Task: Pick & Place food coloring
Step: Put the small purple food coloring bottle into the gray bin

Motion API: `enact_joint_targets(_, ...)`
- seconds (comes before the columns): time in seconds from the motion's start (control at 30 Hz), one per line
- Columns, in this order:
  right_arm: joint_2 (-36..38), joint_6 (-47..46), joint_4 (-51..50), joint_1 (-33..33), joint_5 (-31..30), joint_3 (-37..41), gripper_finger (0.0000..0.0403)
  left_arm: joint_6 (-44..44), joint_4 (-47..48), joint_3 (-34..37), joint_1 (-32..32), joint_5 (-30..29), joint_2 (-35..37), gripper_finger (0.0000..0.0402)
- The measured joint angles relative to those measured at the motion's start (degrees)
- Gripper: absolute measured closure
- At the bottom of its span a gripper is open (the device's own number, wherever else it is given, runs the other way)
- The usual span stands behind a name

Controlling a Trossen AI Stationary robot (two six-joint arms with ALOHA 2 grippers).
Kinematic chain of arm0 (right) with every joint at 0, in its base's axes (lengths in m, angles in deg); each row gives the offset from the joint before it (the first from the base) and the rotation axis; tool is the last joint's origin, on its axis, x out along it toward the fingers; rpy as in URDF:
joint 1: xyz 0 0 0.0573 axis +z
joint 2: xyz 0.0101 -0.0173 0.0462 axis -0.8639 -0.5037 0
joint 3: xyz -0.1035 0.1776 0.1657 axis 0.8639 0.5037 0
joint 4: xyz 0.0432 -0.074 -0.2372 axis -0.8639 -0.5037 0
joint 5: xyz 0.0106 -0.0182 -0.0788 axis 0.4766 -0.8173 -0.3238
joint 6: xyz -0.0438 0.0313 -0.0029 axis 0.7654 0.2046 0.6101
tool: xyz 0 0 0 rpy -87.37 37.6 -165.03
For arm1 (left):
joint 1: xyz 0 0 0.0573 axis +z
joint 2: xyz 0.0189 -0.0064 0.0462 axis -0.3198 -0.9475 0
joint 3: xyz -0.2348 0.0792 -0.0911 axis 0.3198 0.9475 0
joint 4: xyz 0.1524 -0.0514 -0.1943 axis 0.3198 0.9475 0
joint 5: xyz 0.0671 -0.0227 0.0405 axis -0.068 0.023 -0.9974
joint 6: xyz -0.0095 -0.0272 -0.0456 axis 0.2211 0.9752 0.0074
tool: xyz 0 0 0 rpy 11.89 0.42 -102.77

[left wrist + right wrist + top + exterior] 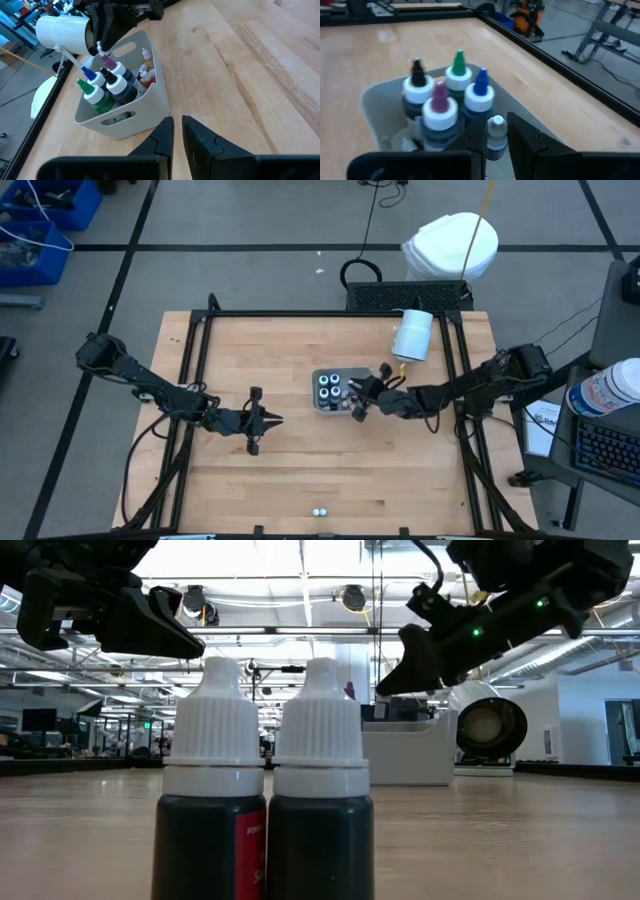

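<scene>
Grey plastic tray (318,407) near the middle of the wooden worktop (300,475), already loaded with four larger food coloring bottles (447,92) standing upright in a cluster (tips black, green, purple and blue, judging by the right wrist view), plus a few smaller bottles (146,70) standing against one wall. Right gripper (358,402) poised at the tray's edge on the right arm's side, closed on a small white-capped bottle (496,131) held upright just above the rim, beside the blue-tipped one. Looks like the drop-in stage for this piece: carried to the tray, not yet let go. Left gripper (275,420) parked well apart from the tray on the bare wood, aimed towards it, fingers drawn almost together with only a sliver of a gap and nothing between them. Left to do, as far as can be judged: release of the held bottle, then collection of the pair of white-capped bottles (319,511) standing side by side near the worktop's front edge, far from both arms. Roughly most of the way through, then, with two items outstanding. Hard to settle: the exact count of small pieces in the tray, since partly masked by the taller bottles and by the right arm; the colour inside the held bottle, mostly hidden behind the gripper's own fingers; the lower halves of the front pair, cut off in the low view. White lamp head held sideways on its stand beyond the tray, apparently no part of the job.
</scene>
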Motion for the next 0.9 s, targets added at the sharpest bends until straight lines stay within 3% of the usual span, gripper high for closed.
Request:
enact_joint_targets(0.23,-3.2,-1.2,1.5,-2.5,4.3,-0.1,0.036,0.0,-0.1,0.0,0.0,0.0,0.0,0.0355)
enact_joint_targets(0.6,-9.8,-2.0,3.4,-6.1,4.4,-0.1,0.036,-0.1,0.0,0.0,0.0,0.0,0.0,0.0355)
enact_joint_targets(0.9,-10.1,-1.8,3.7,-6.4,4.6,-0.1,0.0359,0.0,0.0,0.0,0.0,0.0,0.0,0.0355)
